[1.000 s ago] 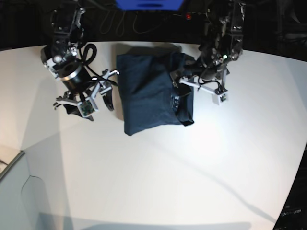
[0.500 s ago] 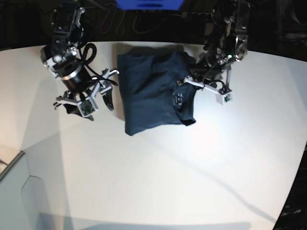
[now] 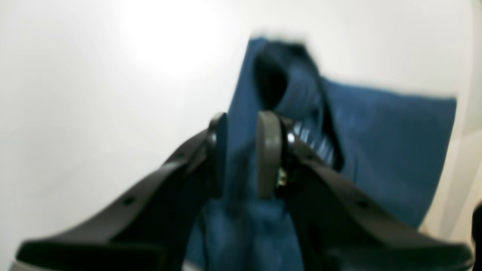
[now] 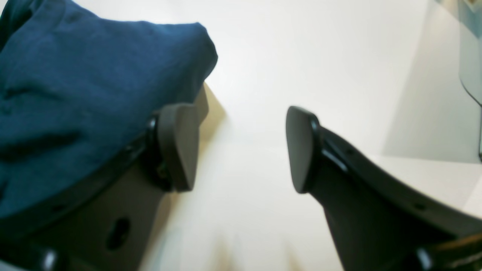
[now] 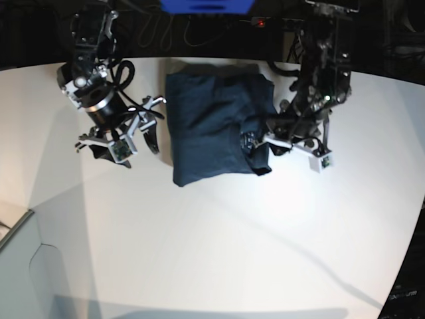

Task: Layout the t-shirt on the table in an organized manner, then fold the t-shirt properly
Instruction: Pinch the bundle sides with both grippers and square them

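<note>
Left gripper [image 3: 243,158]: part closed above the t-shirt [image 5: 212,126], holding nothing, lower-centre of the wrist view.
Right gripper [image 4: 241,146]: spread wide, holding nothing, beside the shirt.
Change: left arm has moved down-frame since a second ago.
Shirt: bundled, upper-centre of the table [image 5: 232,252].
Meaning: probably layout underway, folding not started.

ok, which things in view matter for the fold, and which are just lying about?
In play:
- t-shirt
- table
- left gripper, jaws part closed above the shirt
- right gripper, jaws open

Lying about:
- blue object behind the table
- cables there
</note>
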Controlling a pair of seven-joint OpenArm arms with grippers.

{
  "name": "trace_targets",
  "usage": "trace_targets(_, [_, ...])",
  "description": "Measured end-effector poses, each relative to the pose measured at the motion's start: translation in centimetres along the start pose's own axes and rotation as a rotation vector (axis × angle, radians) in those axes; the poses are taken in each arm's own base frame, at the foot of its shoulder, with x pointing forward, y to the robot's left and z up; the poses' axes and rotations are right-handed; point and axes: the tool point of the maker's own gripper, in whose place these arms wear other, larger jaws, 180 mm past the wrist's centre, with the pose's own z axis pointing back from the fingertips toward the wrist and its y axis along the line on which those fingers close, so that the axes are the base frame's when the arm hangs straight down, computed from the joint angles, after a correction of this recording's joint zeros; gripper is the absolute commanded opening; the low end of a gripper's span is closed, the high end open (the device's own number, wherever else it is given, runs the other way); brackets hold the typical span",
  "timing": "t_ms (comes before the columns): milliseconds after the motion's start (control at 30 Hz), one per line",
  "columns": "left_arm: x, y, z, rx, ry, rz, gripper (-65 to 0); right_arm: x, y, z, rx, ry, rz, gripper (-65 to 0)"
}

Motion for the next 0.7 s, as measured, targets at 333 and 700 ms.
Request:
trace_targets(333, [-0.1, 0.6, -1.7, 0.024, 0.032, 0.006, -50.7, 0.4, 1.3, -0.2, 0.033, -0.01, 0.003, -28.5])
trace_targets(700, [2.7, -3.8, 0.3, -0.083, -0.06, 0.021, -50.6, 0.6, 2.2, -0.3, 0.057, -0.016, 0.005, -28.5])
